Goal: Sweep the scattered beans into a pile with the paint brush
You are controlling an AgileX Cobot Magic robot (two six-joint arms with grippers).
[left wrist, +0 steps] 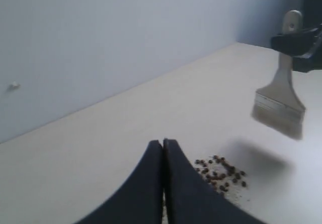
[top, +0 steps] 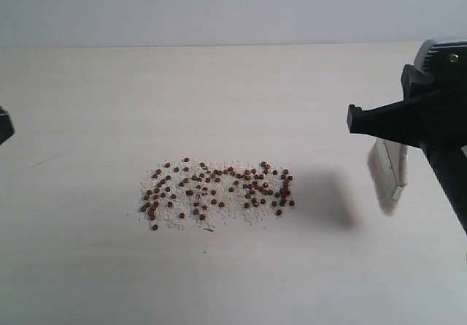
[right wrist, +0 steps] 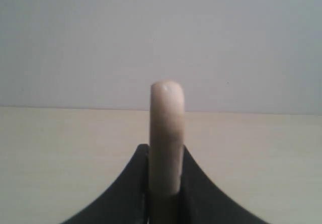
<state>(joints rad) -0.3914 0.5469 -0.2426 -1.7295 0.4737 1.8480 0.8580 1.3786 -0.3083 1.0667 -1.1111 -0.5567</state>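
Observation:
Reddish-brown beans (top: 219,192) mixed with whitish grains lie spread in a wide, loose patch at the table's middle; there is no compact pile. To their right and above the table, my right gripper (top: 365,119) is shut on the paint brush (top: 389,175), which hangs bristles down, clear of the beans. The right wrist view shows the pale handle (right wrist: 167,128) clamped between the jaws of the right gripper (right wrist: 166,151). My left gripper (left wrist: 163,143) is shut and empty, with the beans (left wrist: 221,173) just beyond it and the brush (left wrist: 282,103) farther off. In the exterior view only a black corner of the left gripper (top: 4,126) shows.
The pale table (top: 233,91) runs back to a plain grey wall (top: 233,7). The brush casts a shadow (top: 328,197) on the table right of the beans. No other objects are in view.

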